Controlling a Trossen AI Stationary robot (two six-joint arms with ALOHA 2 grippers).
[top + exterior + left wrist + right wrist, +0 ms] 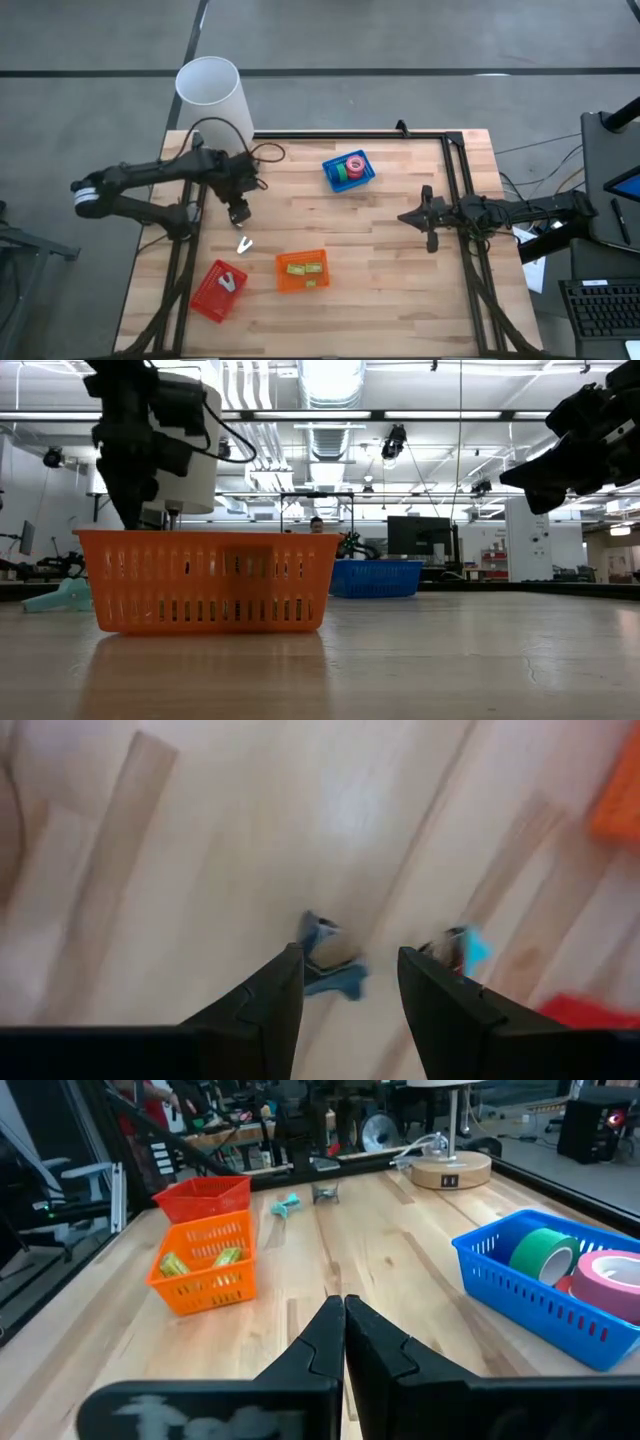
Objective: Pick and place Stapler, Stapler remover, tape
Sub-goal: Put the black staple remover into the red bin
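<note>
A light-blue staple remover (244, 244) lies on the bare wood at the left. My left gripper (237, 212) hangs just beyond it, pointing down. In the left wrist view its open fingers (350, 985) frame a second, darker remover (330, 960) without touching it. A red bin (220, 290) holds another remover. Yellow-green staplers (225, 1257) lie in an orange bin (302, 270). The green tape (545, 1252) and the pink tape (610, 1275) sit in a blue bin (349, 170). At the table's right, my right gripper (343, 1320) stays shut and holds nothing.
A white cylinder (212, 95) stands at the far left corner, with cables beside it. A black frame (455, 180) runs along the table's far and right sides. Bare wood lies between the three bins and along the near edge.
</note>
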